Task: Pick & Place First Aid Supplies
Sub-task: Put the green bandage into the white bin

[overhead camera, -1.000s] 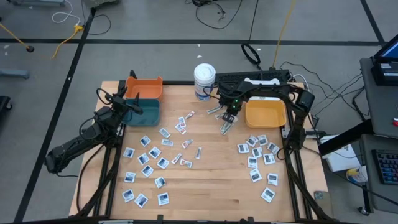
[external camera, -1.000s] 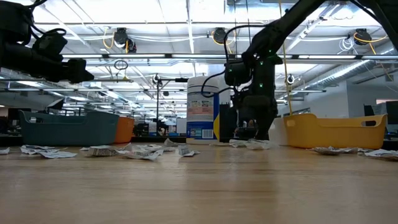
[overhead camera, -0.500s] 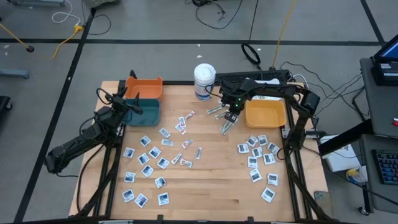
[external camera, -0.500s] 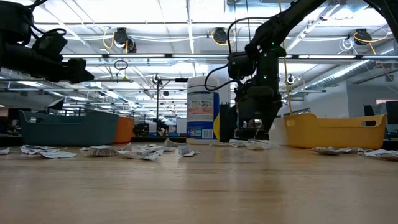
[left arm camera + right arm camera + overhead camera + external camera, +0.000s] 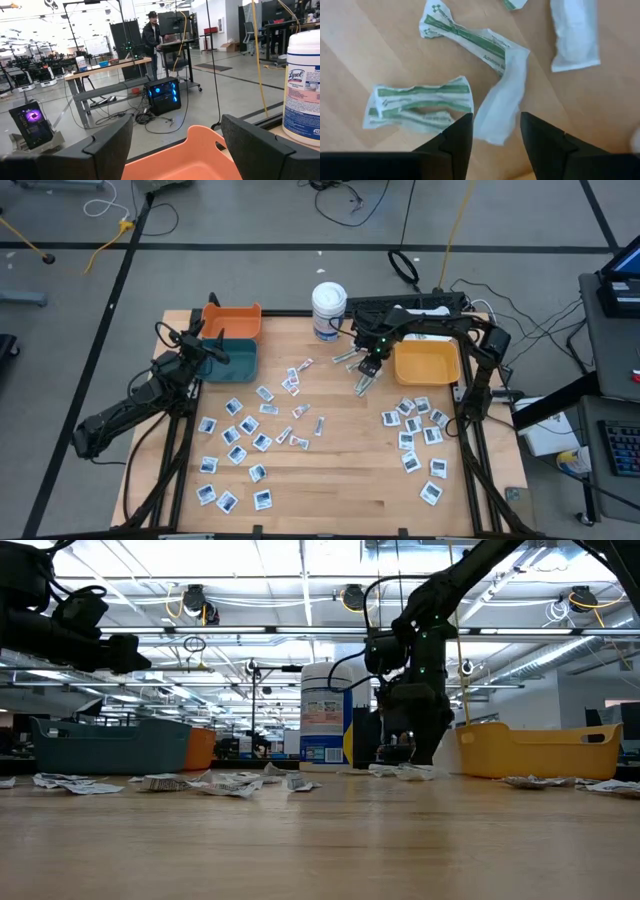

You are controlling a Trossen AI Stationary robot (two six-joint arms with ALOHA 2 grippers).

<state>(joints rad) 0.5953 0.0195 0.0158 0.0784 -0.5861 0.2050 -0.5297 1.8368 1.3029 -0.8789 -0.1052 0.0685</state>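
From above, the right gripper [image 5: 366,372] hangs low over the pale wooden table [image 5: 340,470], just at 9 o'clock of the yellow plastic bin [image 5: 427,364] and at 5 o'clock of the tall white cylindrical tub with a blue label [image 5: 328,311]. The small crumpled packets [image 5: 350,358] beneath it are only specks there. The right wrist view shows them plainly: two twisted white wrappers with green print [image 5: 417,102] and plain white ones. One crumpled white wrapper [image 5: 502,102] lies in the gap between the two dark fingers [image 5: 456,137], which stand apart and do not clamp it.

The left gripper [image 5: 213,351] waits over the adjacent orange bin [image 5: 233,319] and teal bin [image 5: 229,361] at the table's 10 o'clock corner. Its wrist view shows its fingers [image 5: 107,145] spread wide and empty above the orange bin's rim, with the tub at the edge and a person standing at a desk far off in the room.

The high view alone shows the spread of supplies: square white-and-blue sachets [image 5: 232,451] scattered toward 7 o'clock and a second cluster [image 5: 415,430] toward 4 o'clock, under the yellow bin. The low view flattens these into thin litter along the tabletop [image 5: 230,781].
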